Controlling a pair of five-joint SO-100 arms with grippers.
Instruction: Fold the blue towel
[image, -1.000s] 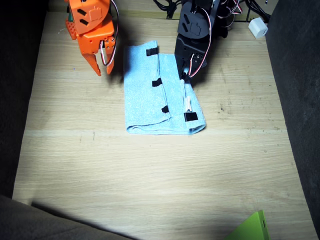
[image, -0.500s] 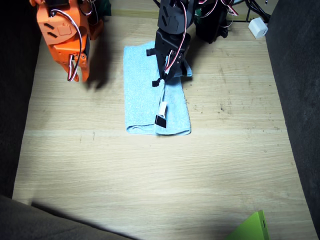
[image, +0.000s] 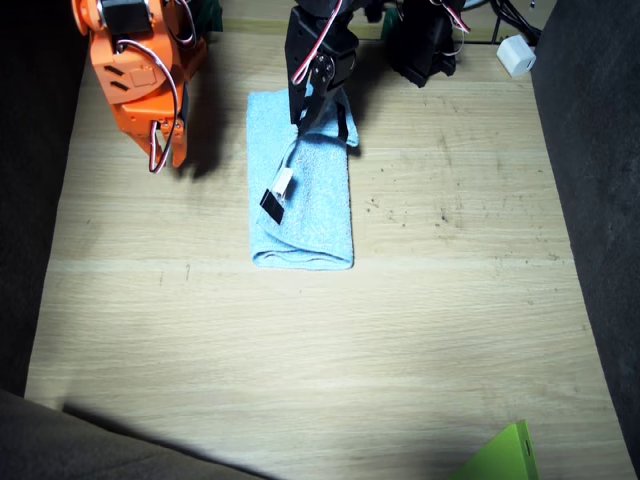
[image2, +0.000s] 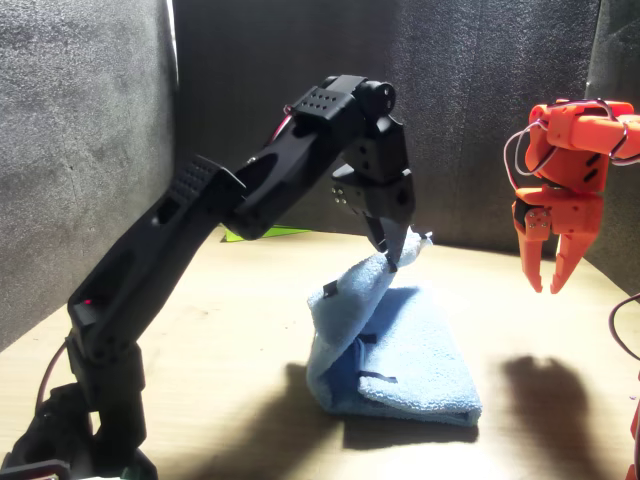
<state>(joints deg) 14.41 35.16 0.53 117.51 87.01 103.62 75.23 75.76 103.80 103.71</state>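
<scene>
The blue towel (image: 318, 215) lies on the wooden table as a narrow folded strip, its long side running away from the camera. One edge is lifted and hangs in the air, with a black tape mark (image: 271, 207) and a white tag showing on it. My left gripper (image: 305, 118), on the black arm, is shut on that raised edge above the towel's far half. From the front, the left gripper (image2: 401, 256) pinches the cloth well above the rest of the blue towel (image2: 415, 365). My right gripper (image: 165, 155), on the orange arm, hangs open beside the towel, holding nothing; the front view shows the right gripper (image2: 549, 277) with its fingers apart.
A bright green object (image: 503, 455) pokes in at the near edge of the table. A white plug block (image: 517, 55) and cables lie at the far corner. Dark fabric borders the table on both sides.
My left gripper has carried the towel's lifted edge sideways across the towel towards the right arm, narrowing the cloth. The right arm has drawn back from the towel.
</scene>
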